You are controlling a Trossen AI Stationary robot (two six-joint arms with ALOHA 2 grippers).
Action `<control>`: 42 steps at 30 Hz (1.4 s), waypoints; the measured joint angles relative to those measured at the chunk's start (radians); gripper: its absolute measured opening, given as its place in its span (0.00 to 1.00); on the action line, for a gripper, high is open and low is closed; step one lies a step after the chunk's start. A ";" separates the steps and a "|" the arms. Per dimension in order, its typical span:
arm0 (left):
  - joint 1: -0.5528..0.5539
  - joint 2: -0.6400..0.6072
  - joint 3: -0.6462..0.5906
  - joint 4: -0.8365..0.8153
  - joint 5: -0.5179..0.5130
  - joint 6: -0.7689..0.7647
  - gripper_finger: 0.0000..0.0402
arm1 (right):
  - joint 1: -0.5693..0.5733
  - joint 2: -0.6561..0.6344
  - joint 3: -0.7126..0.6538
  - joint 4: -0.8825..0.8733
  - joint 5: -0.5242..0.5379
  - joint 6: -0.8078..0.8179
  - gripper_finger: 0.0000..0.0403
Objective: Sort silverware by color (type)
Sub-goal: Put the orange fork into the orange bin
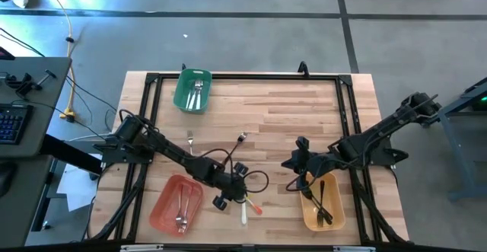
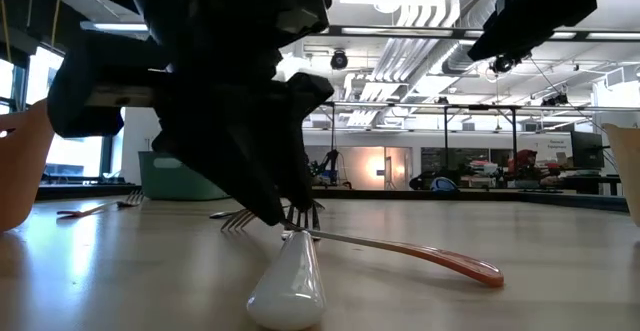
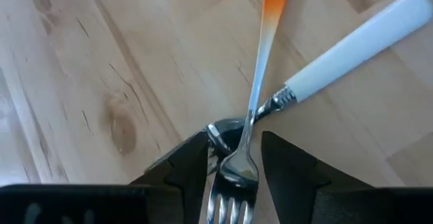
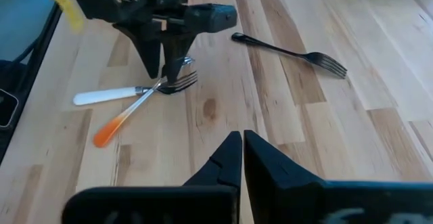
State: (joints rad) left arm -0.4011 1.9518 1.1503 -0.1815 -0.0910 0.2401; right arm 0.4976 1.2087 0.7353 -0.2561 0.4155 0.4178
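Orange-tipped fork (image 3: 252,126) between spread left pincer (image 3: 233,166), tines cut off; right pincer (image 4: 241,158) pressed together.

the high view looks straight down from far up and sees the whole bench (image 1: 289,107) and both arms. the low view sits right at bench height and looks flat across it into the room, very near the orange-tipped fork (image 2: 420,252). the left wrist view looks down from very close at that same fork and the white-handled utensil (image 3: 352,45) under it. the right wrist view looks across the bench from farther off and shows the same two pieces.
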 joint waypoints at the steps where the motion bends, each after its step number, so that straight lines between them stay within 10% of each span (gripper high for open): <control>1: 0.000 0.000 0.000 -0.004 0.000 0.000 0.31 | 0.000 0.000 0.000 0.003 0.000 0.000 0.00; 31: -0.006 -0.007 0.114 -0.272 -0.007 0.028 0.01 | 0.000 0.000 0.000 0.036 0.001 -0.087 0.00; 42: -0.076 -0.232 0.151 -0.505 0.007 -0.486 0.00 | 0.000 0.000 0.000 0.047 0.002 -0.145 0.00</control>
State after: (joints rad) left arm -0.4772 1.7200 1.3018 -0.6866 -0.0841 -0.2461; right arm 0.4973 1.2087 0.7353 -0.2093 0.4171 0.2723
